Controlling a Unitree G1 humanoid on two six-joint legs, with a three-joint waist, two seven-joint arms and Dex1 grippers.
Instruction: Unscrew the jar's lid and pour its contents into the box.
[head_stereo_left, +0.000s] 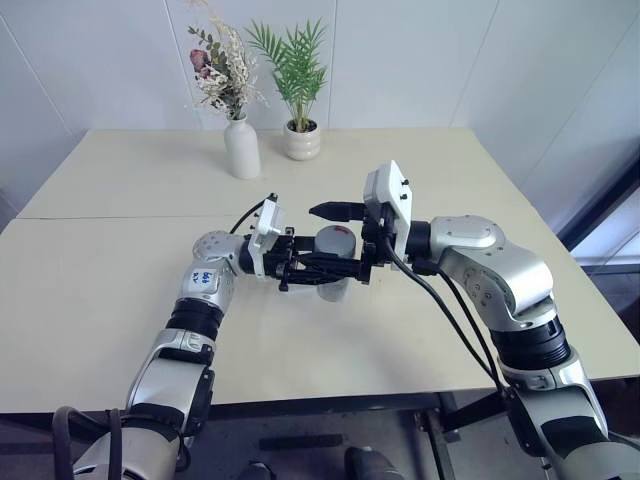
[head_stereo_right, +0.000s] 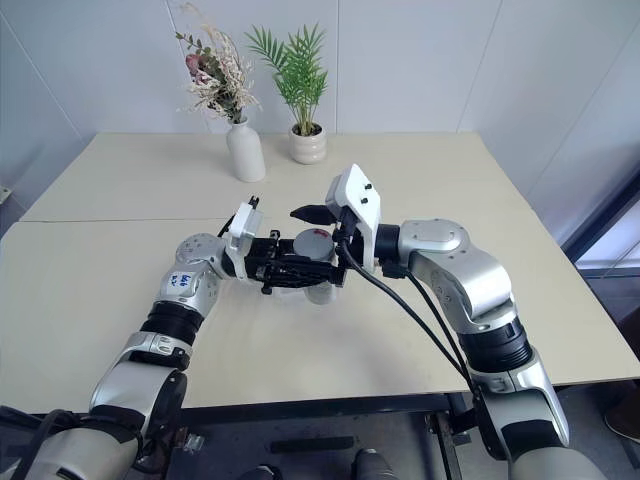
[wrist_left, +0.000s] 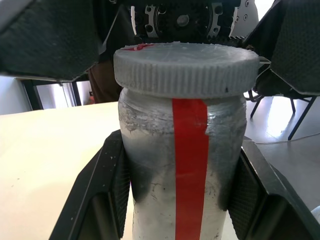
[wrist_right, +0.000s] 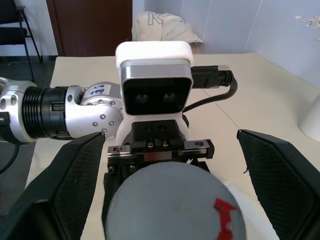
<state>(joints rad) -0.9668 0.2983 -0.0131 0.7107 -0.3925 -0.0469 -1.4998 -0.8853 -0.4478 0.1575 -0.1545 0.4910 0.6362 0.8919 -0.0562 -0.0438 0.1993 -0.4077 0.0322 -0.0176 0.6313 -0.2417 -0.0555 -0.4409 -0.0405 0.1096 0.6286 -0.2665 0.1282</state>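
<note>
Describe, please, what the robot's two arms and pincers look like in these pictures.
Both arms are silver metal with black ribbed joints. Each wrist carries a white camera housing. The left pincer and right pincer have black textured fingers. Black cables run along the right arm; the left forearm bears a blue-marked white sticker.

We take this for a plain office or lab room. The pale tabletop (head_stereo_left: 130, 290) stands against bare white panelled walls (head_stereo_left: 420, 60), dressed with a white vase (head_stereo_left: 241, 147) of dried flowers and a potted plant (head_stereo_left: 301, 140). Behind us we see a dark door (wrist_right: 90, 27), a black chair (wrist_right: 17, 25) and a grey floor (wrist_left: 280, 165).
</note>
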